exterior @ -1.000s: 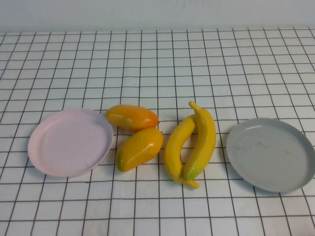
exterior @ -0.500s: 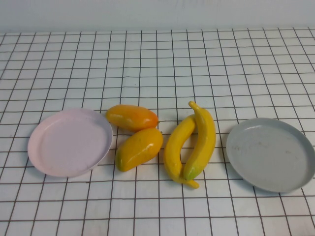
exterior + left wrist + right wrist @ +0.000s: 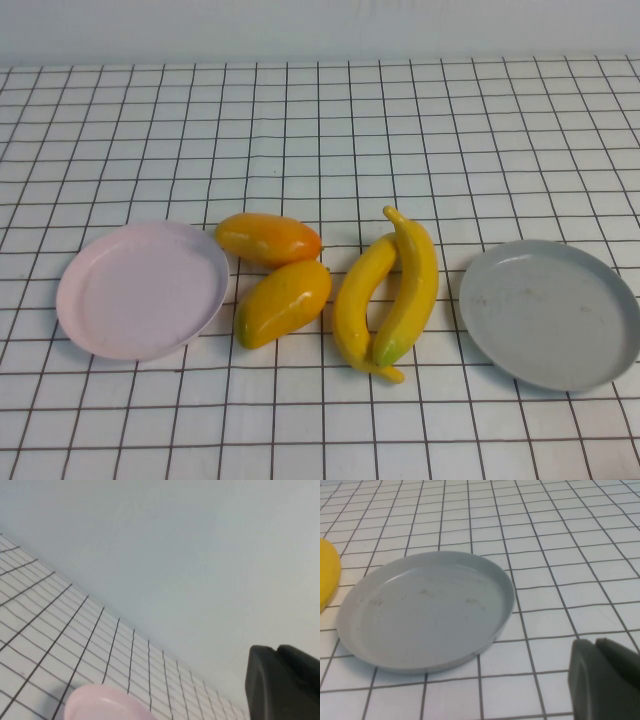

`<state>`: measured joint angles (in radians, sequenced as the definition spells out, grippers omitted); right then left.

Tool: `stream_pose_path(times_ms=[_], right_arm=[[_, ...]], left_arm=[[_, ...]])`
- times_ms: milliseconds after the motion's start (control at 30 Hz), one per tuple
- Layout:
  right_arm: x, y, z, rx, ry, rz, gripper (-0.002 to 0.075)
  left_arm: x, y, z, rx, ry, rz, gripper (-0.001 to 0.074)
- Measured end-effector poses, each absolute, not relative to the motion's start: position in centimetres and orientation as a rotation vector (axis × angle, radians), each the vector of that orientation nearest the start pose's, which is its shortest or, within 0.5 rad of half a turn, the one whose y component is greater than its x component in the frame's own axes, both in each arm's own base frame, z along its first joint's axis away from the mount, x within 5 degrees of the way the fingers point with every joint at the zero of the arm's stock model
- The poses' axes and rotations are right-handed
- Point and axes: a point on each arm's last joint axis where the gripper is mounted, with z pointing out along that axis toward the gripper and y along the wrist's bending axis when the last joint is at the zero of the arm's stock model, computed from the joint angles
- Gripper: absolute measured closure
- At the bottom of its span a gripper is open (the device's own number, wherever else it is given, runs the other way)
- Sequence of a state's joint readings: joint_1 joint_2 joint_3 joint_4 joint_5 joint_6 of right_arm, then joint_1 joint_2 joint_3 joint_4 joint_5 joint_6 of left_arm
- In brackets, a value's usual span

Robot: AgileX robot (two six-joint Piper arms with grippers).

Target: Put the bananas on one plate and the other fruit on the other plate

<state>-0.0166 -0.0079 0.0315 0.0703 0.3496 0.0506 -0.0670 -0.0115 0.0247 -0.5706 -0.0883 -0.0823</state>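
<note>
Two long yellow bananas (image 3: 352,300) lie side by side at the table's middle; the right one (image 3: 412,282) has a greenish tip. Two orange-yellow mango-like fruits (image 3: 268,238) (image 3: 283,302) lie to their left, touching each other. The pale pink plate (image 3: 140,290) stands empty at the left, the grey plate (image 3: 550,313) empty at the right. Neither arm shows in the high view. My left gripper (image 3: 276,650) is shut and empty, raised beyond the pink plate's rim (image 3: 105,704). My right gripper (image 3: 595,644) is shut and empty, beside the grey plate (image 3: 427,610).
The table wears a white cloth with a black grid (image 3: 320,130). A pale wall runs along its far edge. A banana's yellow edge (image 3: 327,575) shows past the grey plate in the right wrist view.
</note>
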Motion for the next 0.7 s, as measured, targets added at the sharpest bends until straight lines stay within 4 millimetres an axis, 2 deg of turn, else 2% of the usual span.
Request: stream_pose_path(times_ms=[167,367,433,533,700], right_arm=[[5.3,0.1,17.2,0.107,1.854,0.092,0.0742],[5.3,0.1,17.2,0.107,1.854,0.092,0.0742],[5.3,0.1,17.2,0.107,1.854,0.092,0.0742],[5.3,0.1,17.2,0.107,1.854,0.092,0.0742],[5.3,0.1,17.2,0.107,1.854,0.092,0.0742]], left_arm=[[5.5,0.5,21.7,-0.507,1.295,-0.582,0.0738],[5.5,0.5,21.7,-0.554,1.284,-0.636,0.0738],[5.5,0.2,21.4,-0.558,1.329,-0.663,0.0738],[5.1,-1.0,22.5,-0.433,1.493,-0.664,0.0738],[5.1,-2.2,27.4,-0.063,1.808,-0.451,0.0738]])
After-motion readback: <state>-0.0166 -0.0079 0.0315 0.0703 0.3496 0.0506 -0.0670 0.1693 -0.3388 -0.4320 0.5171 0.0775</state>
